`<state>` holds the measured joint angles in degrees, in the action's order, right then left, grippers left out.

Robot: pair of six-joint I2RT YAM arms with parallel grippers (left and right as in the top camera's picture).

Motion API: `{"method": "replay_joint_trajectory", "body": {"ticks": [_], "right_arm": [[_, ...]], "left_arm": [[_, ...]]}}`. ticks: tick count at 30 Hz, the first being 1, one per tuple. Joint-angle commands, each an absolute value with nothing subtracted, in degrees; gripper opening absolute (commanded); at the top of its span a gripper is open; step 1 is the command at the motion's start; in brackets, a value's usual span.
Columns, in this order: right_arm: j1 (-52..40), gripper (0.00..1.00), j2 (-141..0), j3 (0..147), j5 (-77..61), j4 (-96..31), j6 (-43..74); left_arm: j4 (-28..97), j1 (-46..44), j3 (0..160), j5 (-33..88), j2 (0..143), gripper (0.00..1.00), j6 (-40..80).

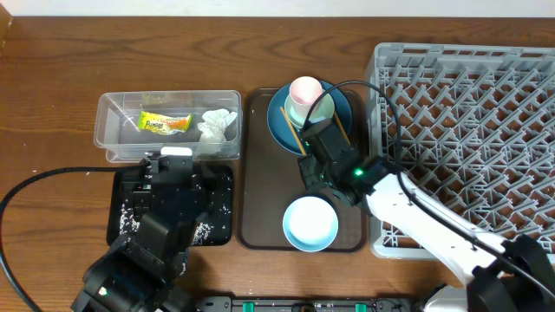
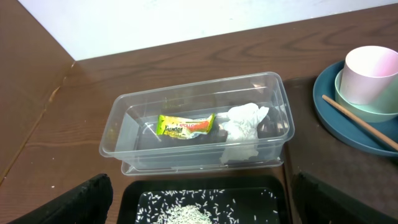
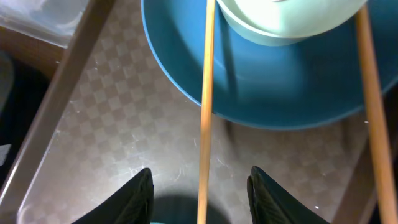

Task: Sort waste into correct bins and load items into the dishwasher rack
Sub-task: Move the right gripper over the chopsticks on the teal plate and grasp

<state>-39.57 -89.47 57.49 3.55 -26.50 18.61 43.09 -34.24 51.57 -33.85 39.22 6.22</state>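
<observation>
The right gripper (image 3: 202,199) hangs spread, and one of the chopsticks (image 3: 206,93) runs between its fingers, touching neither. It reaches from the brown tray (image 3: 112,137) across the dark blue plate (image 3: 280,93), beside the mint-green bowl (image 3: 286,18), which the frame cuts off. The left gripper (image 2: 202,186) gapes above the black tray (image 2: 140,202) of rice grains (image 2: 186,214), which its arm mostly hides from overhead. The wrapper (image 2: 185,126) and tissue (image 2: 244,124) lie in the clear tub (image 2: 124,118), the wrapper's print only partly readable.

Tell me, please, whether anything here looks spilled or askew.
Mildly: the chopsticks lie apart, one on each side of the mint bowl, slanting off the blue plate onto the brown tray. The rice grains are loose but mostly inside the black tray.
</observation>
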Motion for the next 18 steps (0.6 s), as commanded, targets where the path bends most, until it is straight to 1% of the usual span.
{"method": "replay_joint_trajectory", "body": {"ticks": [1, 8, 11, 18], "right_arm": [[-40.6, 0.44, -91.7, 58.5, 4.3, -25.9, 17.9], [-40.6, 0.33, -93.0, 58.5, 4.2, -26.0, 17.9], [-40.6, 0.24, -93.0, 58.5, 3.8, -26.3, 17.9], [-40.6, 0.22, -93.0, 58.4, 2.5, -28.3, 18.0]], "left_arm": [[43.1, -34.3, 53.3, -35.2, 39.2, 0.94, 7.2], [43.0, -34.3, 53.3, -35.2, 39.2, 0.94, 7.2], [43.1, -34.3, 53.3, -35.2, 39.2, 0.94, 7.2], [43.1, -34.3, 53.3, -35.2, 39.2, 0.94, 7.2]]}}
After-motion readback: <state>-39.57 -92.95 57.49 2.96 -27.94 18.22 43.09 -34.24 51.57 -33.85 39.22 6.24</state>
